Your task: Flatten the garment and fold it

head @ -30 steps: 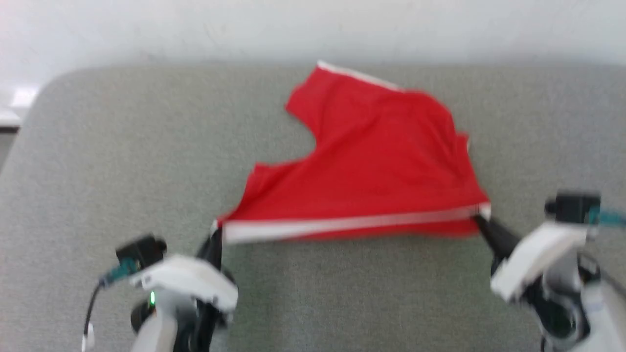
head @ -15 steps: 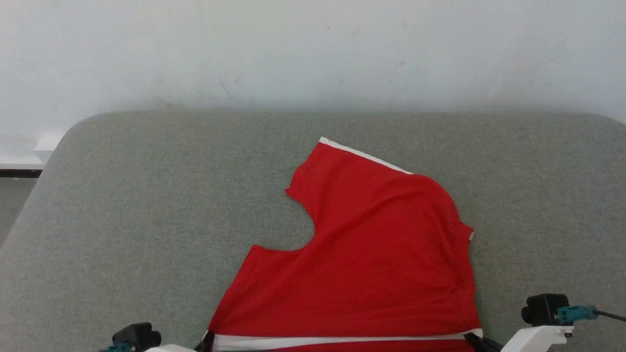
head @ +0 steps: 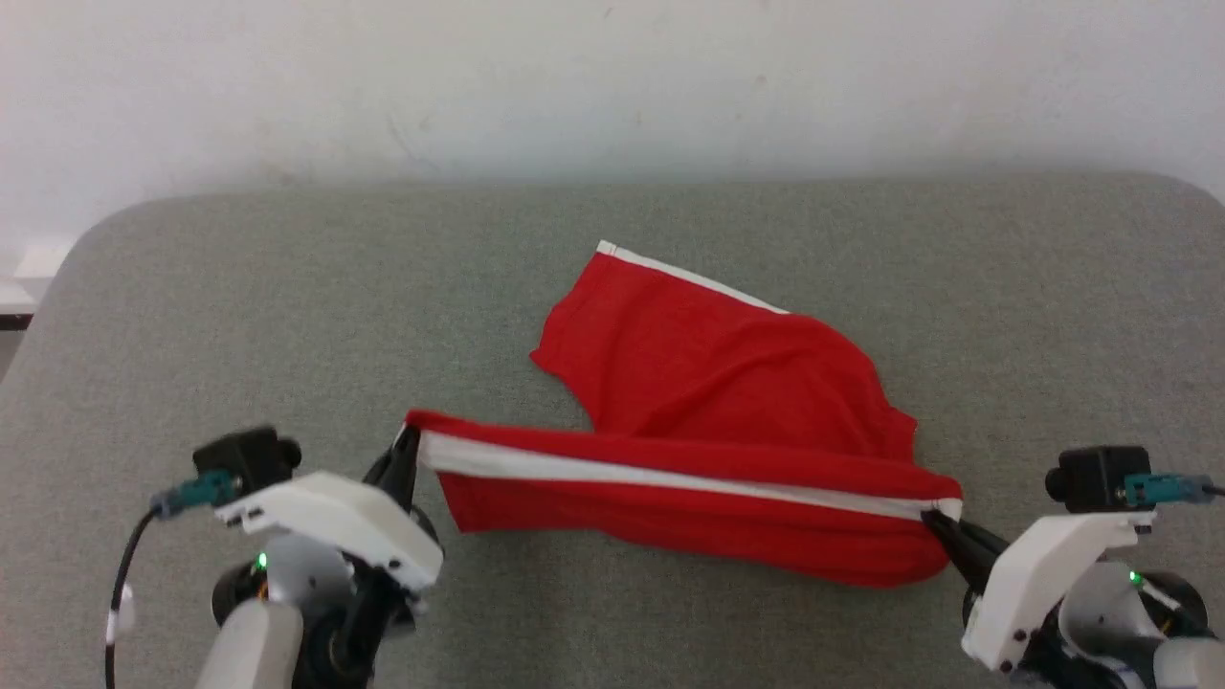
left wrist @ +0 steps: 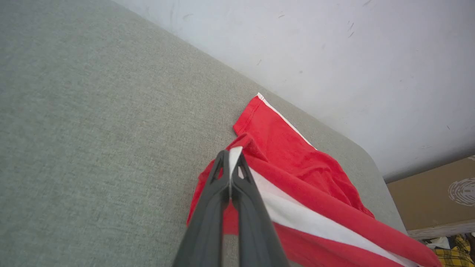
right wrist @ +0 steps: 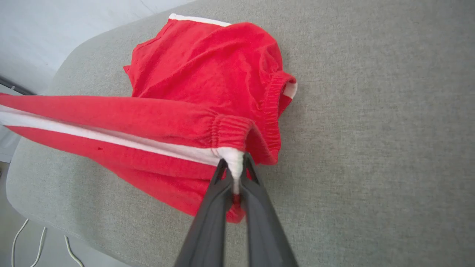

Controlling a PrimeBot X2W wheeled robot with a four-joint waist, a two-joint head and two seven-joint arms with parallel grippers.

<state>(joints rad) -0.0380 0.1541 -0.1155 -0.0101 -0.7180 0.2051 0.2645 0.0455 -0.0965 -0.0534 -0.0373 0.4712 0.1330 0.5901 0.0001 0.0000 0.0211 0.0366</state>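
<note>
The garment [head: 708,383] is a pair of bright red shorts with a white side stripe, lying partly on the grey table [head: 287,306]. Its near striped edge is lifted and stretched taut between both grippers, and the cloth under that edge sags down. My left gripper [head: 410,442] is shut on the left end of the stripe, seen up close in the left wrist view [left wrist: 231,157]. My right gripper [head: 933,517] is shut on the white stripe at the elastic waistband corner [right wrist: 234,165]. The far leg with its white-trimmed hem [head: 670,277] rests flat on the table.
A white wall [head: 612,86] runs behind the table's far edge. The table's rounded left corner [head: 86,249] lies at the left. A cardboard box [left wrist: 434,193] stands beyond the table in the left wrist view. Cables [right wrist: 22,237] lie on the floor below the table edge.
The head camera has shifted between frames. The garment's near striped edge has been raised off the table and carried toward the far side, so the near half now hangs folded under it.
</note>
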